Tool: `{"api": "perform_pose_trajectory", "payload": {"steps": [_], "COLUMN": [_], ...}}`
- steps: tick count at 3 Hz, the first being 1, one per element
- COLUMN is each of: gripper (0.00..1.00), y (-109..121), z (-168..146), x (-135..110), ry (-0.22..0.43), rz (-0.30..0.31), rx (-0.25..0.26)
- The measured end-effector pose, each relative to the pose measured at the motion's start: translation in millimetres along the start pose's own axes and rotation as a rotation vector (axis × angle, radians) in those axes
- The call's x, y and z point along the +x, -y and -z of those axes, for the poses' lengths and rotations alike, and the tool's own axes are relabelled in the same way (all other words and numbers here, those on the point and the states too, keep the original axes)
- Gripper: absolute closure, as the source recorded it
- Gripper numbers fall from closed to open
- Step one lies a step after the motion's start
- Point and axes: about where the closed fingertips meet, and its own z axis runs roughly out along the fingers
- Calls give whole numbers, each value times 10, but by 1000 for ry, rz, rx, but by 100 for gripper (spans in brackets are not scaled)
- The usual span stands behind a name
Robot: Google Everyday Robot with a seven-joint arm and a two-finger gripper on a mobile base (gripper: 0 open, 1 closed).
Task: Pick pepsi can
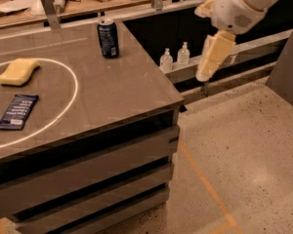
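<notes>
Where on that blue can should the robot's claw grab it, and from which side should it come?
The pepsi can is probably best gripped around the middle of its round wall. The approach should be level, from the edge of the table nearest the gripper, which hangs off the table above the floor. The can stands upright, with nothing close beside it.
</notes>
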Motion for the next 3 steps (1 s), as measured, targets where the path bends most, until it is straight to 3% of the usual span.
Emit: {"api": "perform_pose_trajectory", "payload": {"steps": [1, 2, 3], "gripper": [0, 0, 0], "y": [556, 944, 1230], "z": [-322, -591, -921], "x": [-460, -824, -1184], "ry": [151, 317, 443], "rz": [34, 12, -41], "rx": [76, 125, 130]}}
